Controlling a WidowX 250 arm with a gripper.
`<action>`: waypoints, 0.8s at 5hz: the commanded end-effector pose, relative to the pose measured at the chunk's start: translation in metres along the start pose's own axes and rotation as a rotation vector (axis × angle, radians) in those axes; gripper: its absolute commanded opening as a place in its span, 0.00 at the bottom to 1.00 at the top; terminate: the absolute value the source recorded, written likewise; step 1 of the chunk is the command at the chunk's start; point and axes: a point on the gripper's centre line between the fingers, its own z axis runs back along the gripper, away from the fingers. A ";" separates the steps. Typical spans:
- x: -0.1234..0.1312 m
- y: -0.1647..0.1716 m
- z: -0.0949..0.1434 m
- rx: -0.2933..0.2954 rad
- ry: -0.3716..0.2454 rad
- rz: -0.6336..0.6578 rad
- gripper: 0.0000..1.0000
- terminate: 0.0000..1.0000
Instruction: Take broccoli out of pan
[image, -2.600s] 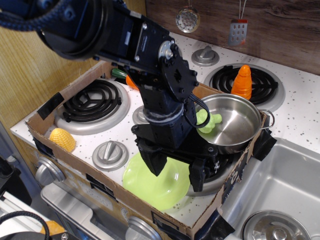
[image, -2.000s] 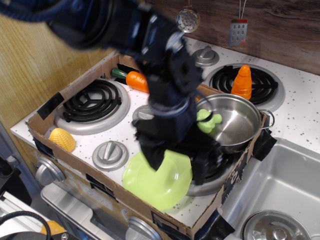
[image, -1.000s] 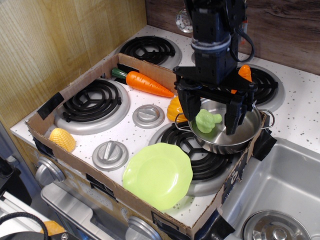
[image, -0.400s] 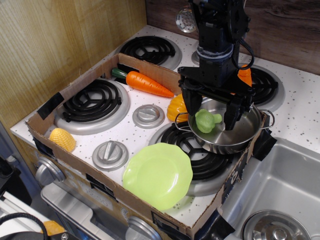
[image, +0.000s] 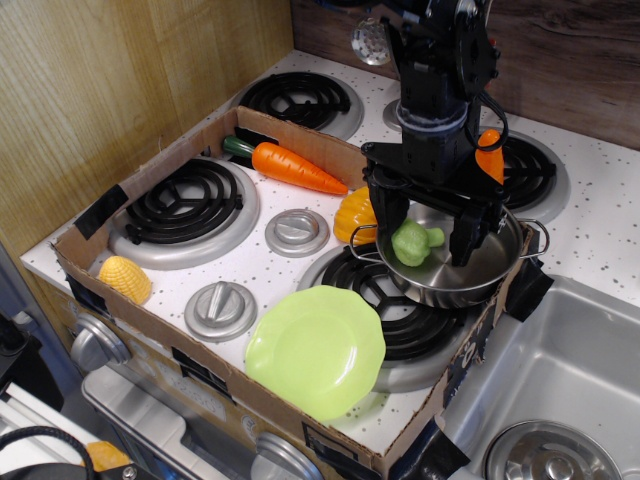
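On the toy stove, the gripper (image: 429, 238) hangs wide open straddling the broccoli (image: 414, 243) in the pan (image: 495, 262), ready to pinch.

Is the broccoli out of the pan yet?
No, the broccoli lies inside the pan, between the fingers of the open claw, which reach down on either side of it.

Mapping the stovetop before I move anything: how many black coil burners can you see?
4. Front left burner inside the cardboard box; front right burner under the pan; back left burner; back right burner, partly hidden by the arm. None seem fully hidden.
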 end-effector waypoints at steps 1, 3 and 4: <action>0.003 0.003 -0.006 -0.027 -0.046 0.019 1.00 0.00; 0.003 0.003 -0.013 -0.048 -0.050 0.017 0.00 0.00; 0.002 0.001 -0.015 -0.031 -0.065 0.046 0.00 0.00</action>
